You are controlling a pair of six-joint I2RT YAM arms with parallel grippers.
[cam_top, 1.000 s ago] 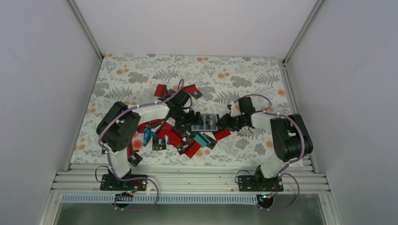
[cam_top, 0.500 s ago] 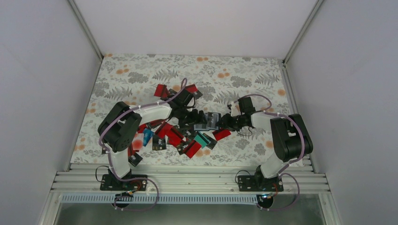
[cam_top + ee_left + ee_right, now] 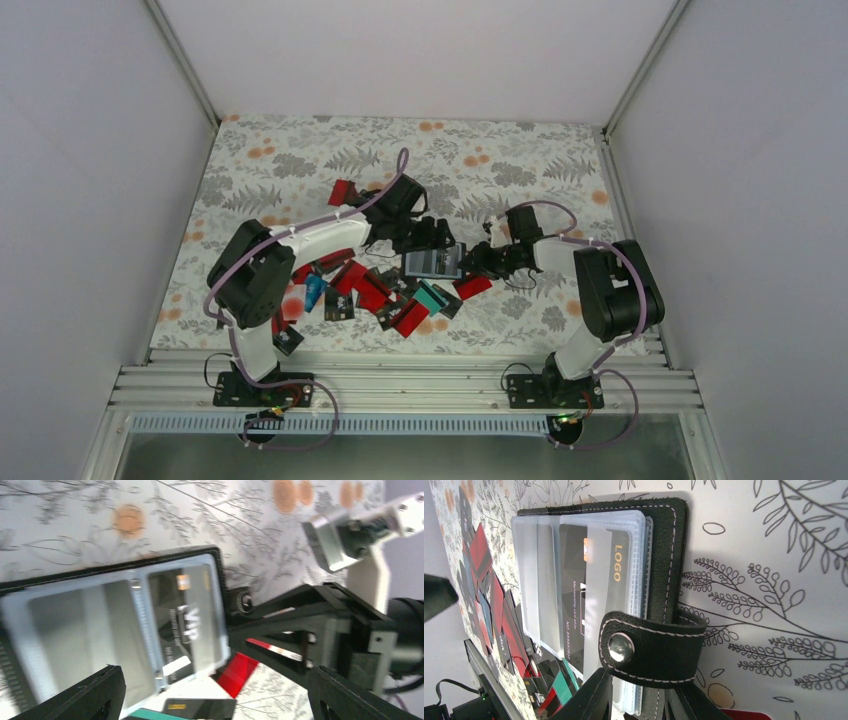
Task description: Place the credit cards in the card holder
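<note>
Top external view: the card holder (image 3: 432, 263) lies open on the flowered tabletop (image 3: 300, 160), between the two sets of fingers. The left fingers (image 3: 438, 237) hang over its far edge, and the right fingers (image 3: 476, 262) meet its right edge. The credit cards (image 3: 365, 290), mostly red with some black and teal, lie in a loose heap to the near left of the left fingers.

Left wrist view: the left fingers stand wide apart with nothing between them. The holder's clear sleeves lie below and ahead of them, and a black card (image 3: 186, 620) sits in one sleeve. The right fingers reach in from the right to the holder's edge, with a red card (image 3: 239, 669) on the tabletop beneath them.

Right wrist view: the right fingers are drawn narrow on the holder's near edge, one on each side, closing on it just beside the snap strap (image 3: 649, 650). The sleeves and the black card lie straight ahead of these fingers. The heap of cards lies off to their left.
</note>
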